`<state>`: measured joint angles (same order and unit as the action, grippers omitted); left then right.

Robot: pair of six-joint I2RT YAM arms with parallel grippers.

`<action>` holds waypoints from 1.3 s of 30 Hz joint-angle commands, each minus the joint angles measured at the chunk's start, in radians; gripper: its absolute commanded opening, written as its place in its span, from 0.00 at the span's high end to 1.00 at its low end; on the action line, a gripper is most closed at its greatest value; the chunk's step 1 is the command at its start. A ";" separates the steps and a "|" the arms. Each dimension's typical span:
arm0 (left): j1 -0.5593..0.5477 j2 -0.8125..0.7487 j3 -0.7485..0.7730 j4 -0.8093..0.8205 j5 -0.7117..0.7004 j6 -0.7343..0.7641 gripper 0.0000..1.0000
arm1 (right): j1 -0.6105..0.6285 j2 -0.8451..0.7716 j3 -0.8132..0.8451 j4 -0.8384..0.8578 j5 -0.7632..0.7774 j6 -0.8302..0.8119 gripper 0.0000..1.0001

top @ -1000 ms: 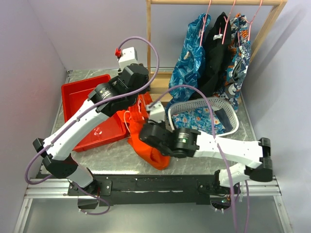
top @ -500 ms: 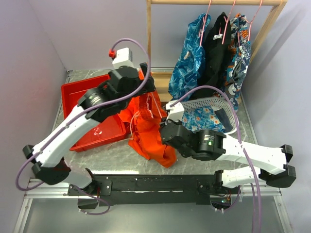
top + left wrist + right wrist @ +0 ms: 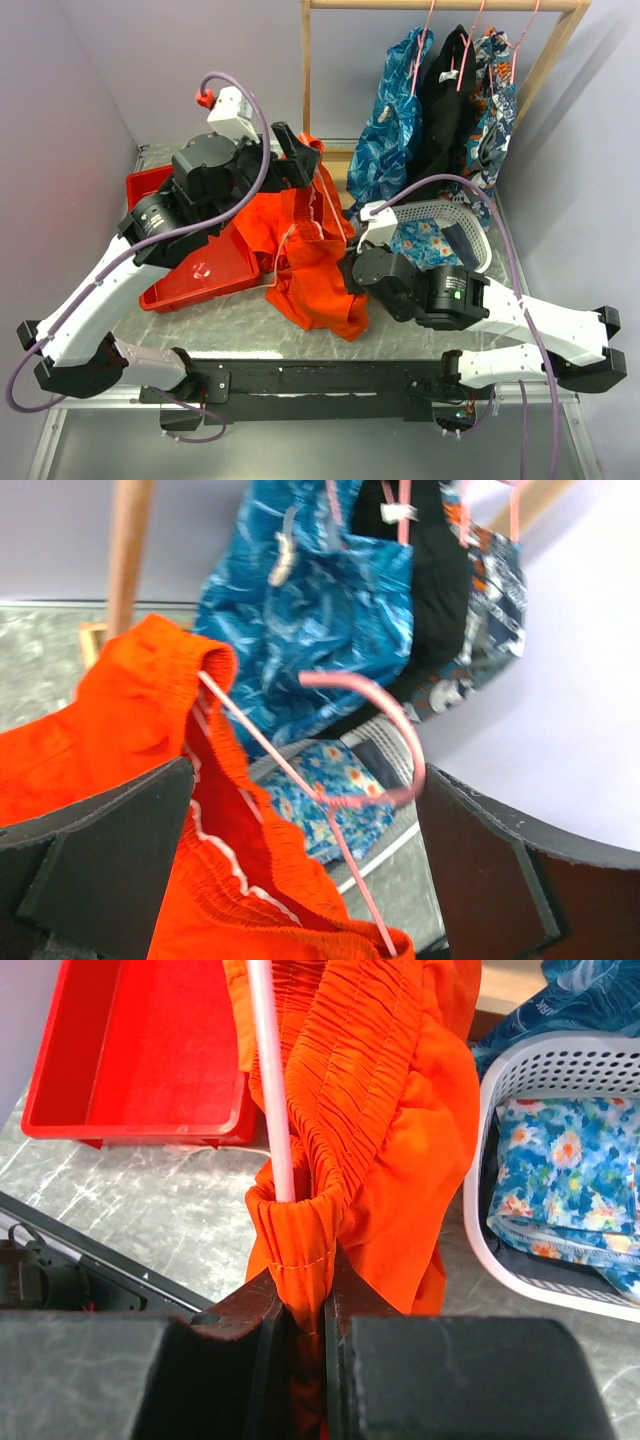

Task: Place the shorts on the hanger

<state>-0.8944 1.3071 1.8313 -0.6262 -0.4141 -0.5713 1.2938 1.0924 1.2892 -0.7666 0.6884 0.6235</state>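
The orange-red shorts (image 3: 310,270) hang stretched between my two grippers, lower part on the table. My left gripper (image 3: 300,160) is raised at their top. In the left wrist view its jaws (image 3: 305,775) stand wide apart. The shorts' waistband (image 3: 110,730) and the pink hanger (image 3: 350,802) lie between them, and the hook touches the right finger. My right gripper (image 3: 352,268) is shut on a bunched edge of the shorts (image 3: 400,1110). The hanger's wire (image 3: 268,1060) runs down into that fold just above the fingertips (image 3: 305,1280).
A red bin (image 3: 170,190) stands at the left, also in the right wrist view (image 3: 130,1040). A white basket (image 3: 470,225) with blue floral cloth is at the right. Behind, a wooden rack (image 3: 306,70) holds blue garments (image 3: 395,110) and a black one (image 3: 445,90).
My left arm has risen and swung back, its jaws opening wide. My right gripper has moved right with the shorts' edge in it.
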 commanded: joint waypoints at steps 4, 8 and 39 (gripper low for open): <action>0.000 -0.040 -0.029 0.103 0.161 0.102 0.04 | -0.018 0.001 0.021 0.067 0.033 0.021 1.00; -0.001 -0.069 -0.069 0.169 0.195 0.114 0.04 | -0.018 0.004 0.027 0.066 0.036 0.021 1.00; 0.000 -0.224 -0.130 0.232 0.037 0.059 0.04 | -0.065 0.093 0.476 -0.091 0.226 -0.080 1.00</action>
<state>-0.8944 1.1046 1.7046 -0.4149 -0.3508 -0.4988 1.2335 1.1172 1.7046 -0.9794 0.9127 0.5938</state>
